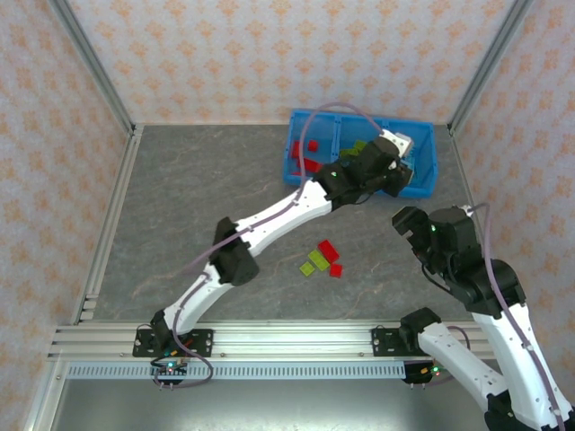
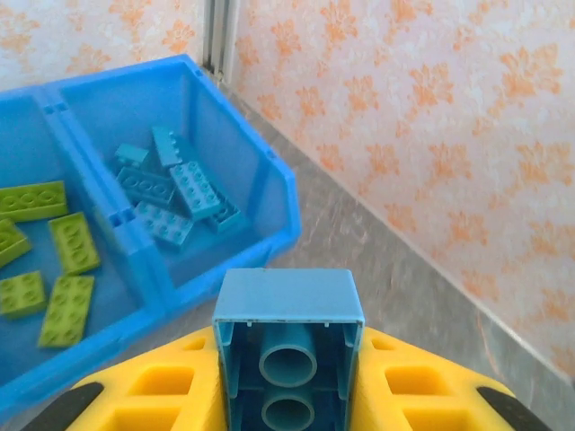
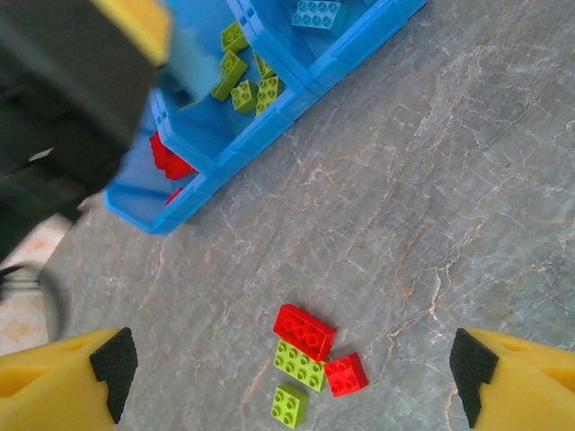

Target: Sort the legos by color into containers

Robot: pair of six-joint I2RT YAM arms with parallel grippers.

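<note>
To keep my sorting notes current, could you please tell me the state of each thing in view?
left pincer: shut on the light blue brick.
light blue brick: held, lifted near the bin.
right pincer: open, empty, above the loose bricks.
bin: upright; red bricks, green bricks and blue bricks lie in separate compartments.
loose bricks: two red, two green, lying unsorted on the table.

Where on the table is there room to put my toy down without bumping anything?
The big grey stretch of table between the left wall and the left arm is bare. It gets crowded at the blue bin, and around the loose bricks beside the right arm.
</note>
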